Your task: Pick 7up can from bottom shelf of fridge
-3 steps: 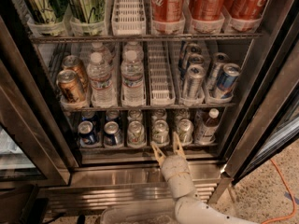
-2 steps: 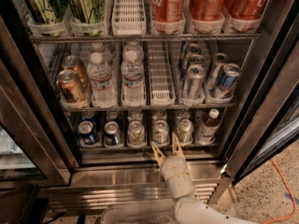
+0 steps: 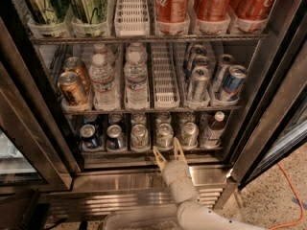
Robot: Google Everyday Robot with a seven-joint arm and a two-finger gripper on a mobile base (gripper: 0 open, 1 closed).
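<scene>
No movement | gripper (image 3: 169,152) just before bottom shelf (image 3: 108,152), jaws spread | 7up can (image 3: 164,135) unheld

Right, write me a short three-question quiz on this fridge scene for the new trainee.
1. True or false: the gripper, low in front of the bottom shelf, is shut on a can.
2. What stands at the right end of the bottom shelf? A) a bottle B) a red can C) a brown can
3. Fill in: the two leftmost cans on the bottom shelf are dark ____.

Key: 1 false, the jaws are open and hold nothing; 2 A; 3 blue.
</scene>
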